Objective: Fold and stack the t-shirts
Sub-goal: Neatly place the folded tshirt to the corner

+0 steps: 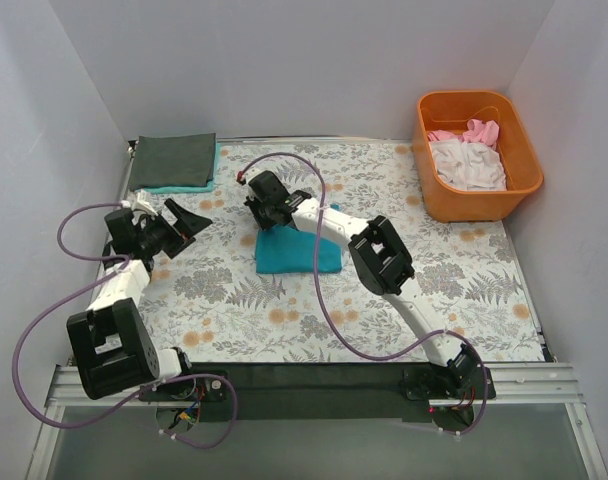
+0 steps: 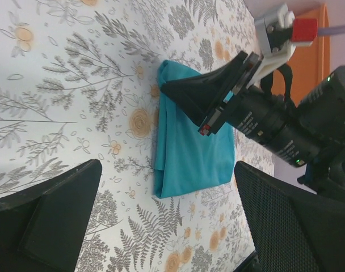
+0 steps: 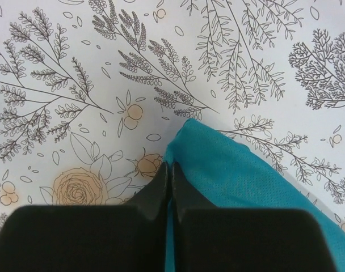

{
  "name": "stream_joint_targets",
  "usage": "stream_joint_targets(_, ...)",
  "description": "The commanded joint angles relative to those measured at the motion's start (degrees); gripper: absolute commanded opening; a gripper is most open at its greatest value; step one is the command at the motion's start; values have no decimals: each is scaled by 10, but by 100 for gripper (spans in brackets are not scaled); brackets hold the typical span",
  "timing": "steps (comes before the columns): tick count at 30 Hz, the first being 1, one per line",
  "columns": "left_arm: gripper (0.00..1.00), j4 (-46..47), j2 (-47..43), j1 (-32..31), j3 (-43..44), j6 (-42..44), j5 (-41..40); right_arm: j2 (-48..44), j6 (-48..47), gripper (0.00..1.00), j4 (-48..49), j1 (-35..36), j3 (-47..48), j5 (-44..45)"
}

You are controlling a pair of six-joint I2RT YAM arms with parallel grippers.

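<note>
A folded teal t-shirt (image 1: 296, 253) lies mid-table on the floral covering; it also shows in the left wrist view (image 2: 192, 153) and the right wrist view (image 3: 257, 198). My right gripper (image 1: 267, 205) is shut on the shirt's far left corner (image 3: 171, 164), with teal cloth pinched between the fingers. My left gripper (image 1: 189, 222) is open and empty, to the left of the shirt, pointing at it. A folded dark grey t-shirt (image 1: 174, 160) lies on another teal one (image 1: 184, 187) at the back left. White (image 1: 471, 165) and pink (image 1: 479, 132) shirts sit in the tub.
An orange plastic tub (image 1: 429, 175) stands at the back right. White walls close in the table on three sides. The right arm (image 1: 379, 255) stretches diagonally across the table over the shirt's right side. Purple cables loop around both arms.
</note>
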Motion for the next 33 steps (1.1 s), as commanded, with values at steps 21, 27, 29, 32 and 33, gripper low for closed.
stream_joint_targets(21,98,482,308,-234,-59,-196,-27,-103,108,1,56,-134,-132,-373)
stream_joint_targets(27,98,491,362,-292,-28,-223,-79,-116,139,1,77,-150,-142,-404)
stream_joint_targets(29,98,495,378,-305,-20,-228,-104,-120,146,1,80,-155,-144,-408)
stream_joint_targets(32,98,489,393,-324,-9,-226,-127,-125,159,1,91,-163,-149,-422)
stream_joint_targets(33,98,491,396,-329,-3,-227,-131,-128,162,1,92,-163,-151,-425)
